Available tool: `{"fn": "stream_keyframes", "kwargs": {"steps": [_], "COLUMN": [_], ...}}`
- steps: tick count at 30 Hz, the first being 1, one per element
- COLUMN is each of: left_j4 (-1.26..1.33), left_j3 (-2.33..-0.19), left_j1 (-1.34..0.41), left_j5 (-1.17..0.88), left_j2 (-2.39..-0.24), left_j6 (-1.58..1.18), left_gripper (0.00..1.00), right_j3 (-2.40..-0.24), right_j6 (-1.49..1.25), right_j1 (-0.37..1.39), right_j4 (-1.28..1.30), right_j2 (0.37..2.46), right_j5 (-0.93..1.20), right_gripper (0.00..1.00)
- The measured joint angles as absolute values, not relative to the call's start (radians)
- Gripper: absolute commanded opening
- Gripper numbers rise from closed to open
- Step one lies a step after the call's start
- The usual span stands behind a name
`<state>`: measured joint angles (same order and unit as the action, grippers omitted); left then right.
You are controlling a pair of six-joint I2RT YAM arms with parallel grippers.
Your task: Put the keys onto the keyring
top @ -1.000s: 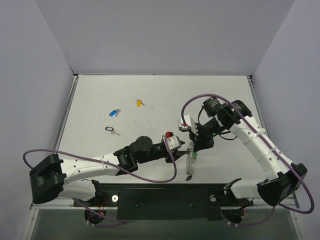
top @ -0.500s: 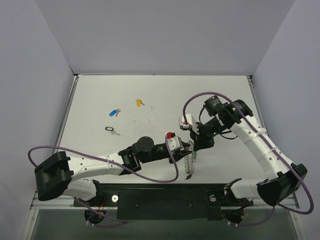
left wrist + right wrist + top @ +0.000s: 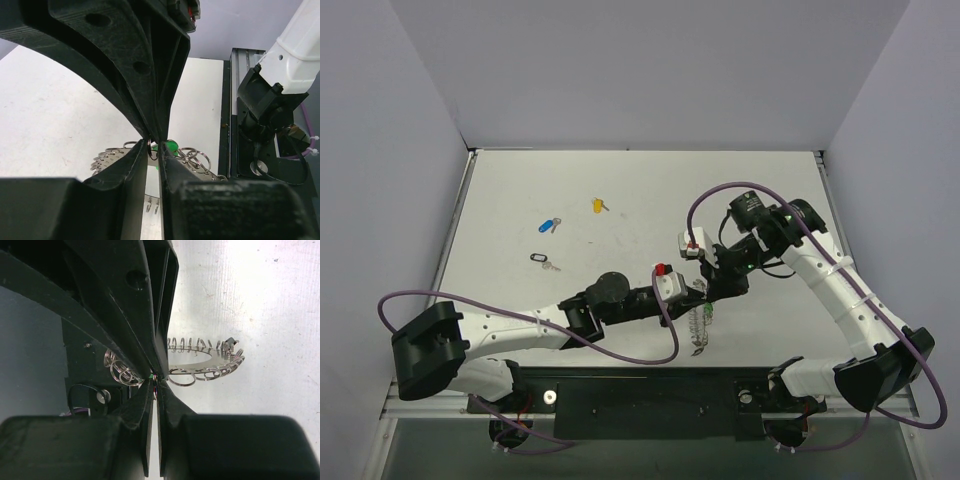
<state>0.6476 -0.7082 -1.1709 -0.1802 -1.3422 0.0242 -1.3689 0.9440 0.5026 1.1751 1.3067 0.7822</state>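
Keyring [image 3: 197, 356]: it sits at about 5 o'clock from the centre of the table [image 3: 770, 190] in the top view. It hangs from the two arms' meeting tips toward 6 o'clock. Whether its low end touches the table cannot be told.
Green key [image 3: 168, 146]: its head shows among the rim loops, just beside the tips at 3 o'clock of them in the left wrist view. Whether it is already threaded cannot be told.
Right gripper [image 3: 155, 389]: clenched on the keyring's rim, carrying it.
Left gripper [image 3: 693, 293]: it meets the right one tip to tip. Its fingers stand a narrow slit apart with a small loop [image 3: 151, 150] in the slit. Whether it has grasped the loop cannot be told.
Loose keys: the black key [image 3: 542, 259], blue key [image 3: 549, 224] and yellow key [image 3: 597, 205] lie well apart from the keyring, at about 10 o'clock from it.
Step in hand: probably working the green key onto a rim loop, with one arm steadying and the other pinching.
Next move calls for: a firm pinch on that one loop alone, then a small, slow twist or push. The right arm must hold steady so the hoop does not swing or slip.
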Motion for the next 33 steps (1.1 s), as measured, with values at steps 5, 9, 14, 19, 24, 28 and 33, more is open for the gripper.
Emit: {"fn": "stream_keyframes", "kwargs": {"steps": [5,9,14,19,24,28,33], "left_j4": [0.643,0.634,0.621,0.626,0.739,0.900,1.046], "left_j3": [-0.717,-0.733,-0.743,-0.724,-0.612,-0.520,-0.475], "left_j1": [-1.171,-1.170,-1.170,-1.170,-1.158,-1.143,-1.134], "left_j5": [-0.184,-0.183,-0.184,-0.185,-0.178,-0.172,-0.171], "left_j2": [-1.348,-1.356,-1.357,-1.352,-1.309,-1.286,-1.278], "left_j6": [0.019,0.011,0.011,-0.026,-0.082,-0.133,-0.171], "left_gripper": [0.14,0.00,0.00,0.00,0.00,0.00,0.00], "right_j3": [-1.369,-1.369,-1.367,-1.359,-1.355,-1.355,-1.355], "right_j6": [0.944,0.944,0.944,0.935,0.933,0.914,0.844], "right_j1": [0.496,0.483,0.467,0.417,0.373,0.341,0.314], "right_j4": [1.186,1.193,1.194,1.177,1.171,1.170,1.159], "right_j2": [1.303,1.296,1.289,1.271,1.249,1.249,1.255], "right_j5": [0.789,0.797,0.810,0.890,0.949,1.001,1.093], "right_gripper": [0.00,0.00,0.10,0.39,0.40,0.42,0.44]}}
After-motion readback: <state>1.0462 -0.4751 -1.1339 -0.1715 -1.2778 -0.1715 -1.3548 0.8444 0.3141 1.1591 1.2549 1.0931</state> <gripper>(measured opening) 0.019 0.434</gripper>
